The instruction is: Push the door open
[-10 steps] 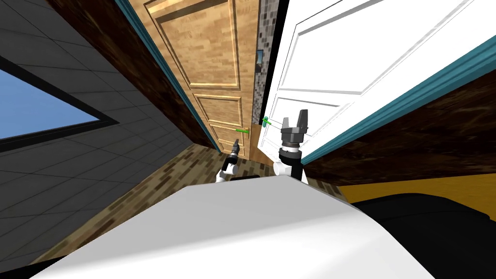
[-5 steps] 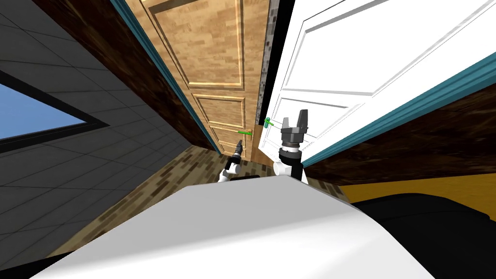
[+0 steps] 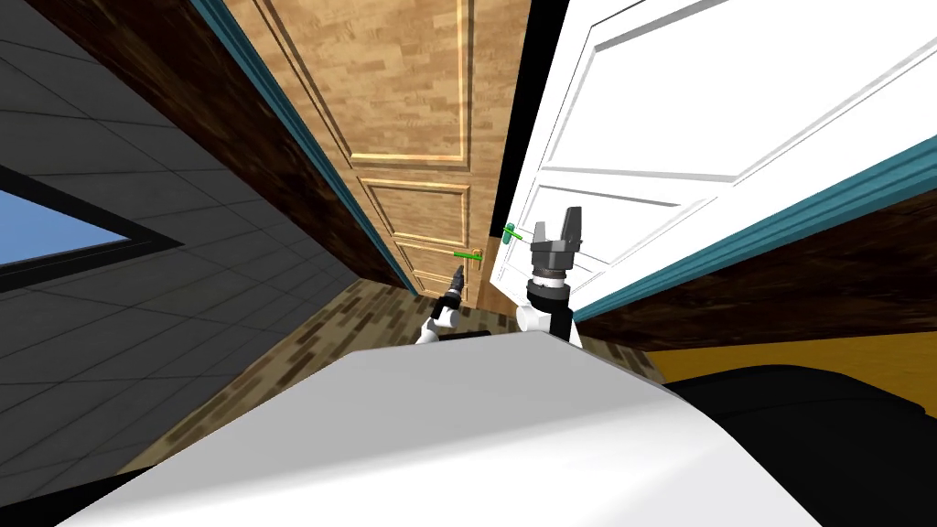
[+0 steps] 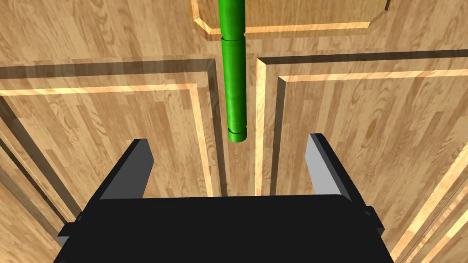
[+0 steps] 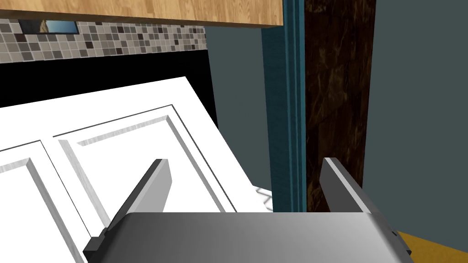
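A panelled wooden door (image 3: 412, 137) stands on the left, with a green lever handle (image 3: 468, 255) near its edge. My left gripper (image 3: 458, 271) is just below that handle. Seen from the left wrist, the gripper (image 4: 228, 160) is open, close to the wooden door (image 4: 365, 137). The green handle (image 4: 233, 82) ends just beyond the gap between the fingers, touching neither. A white panelled door (image 3: 686, 137) with its own green handle (image 3: 512, 232) stands on the right. My right gripper (image 3: 556, 220) is raised in front of it, open and empty (image 5: 247, 182).
A narrow black area (image 3: 540, 91) separates the two doors. A teal door frame (image 5: 285, 114) and a dark brown wall (image 5: 333, 91) lie beside the white door (image 5: 114, 160). A mosaic tiled wall (image 5: 114, 41) shows beyond it. The floor (image 3: 302, 348) is patterned brown.
The whole head view has shifted, so I have moved. My left gripper has come closer to the wooden door's handle. The gap between the doors looks narrower. My right gripper is unchanged.
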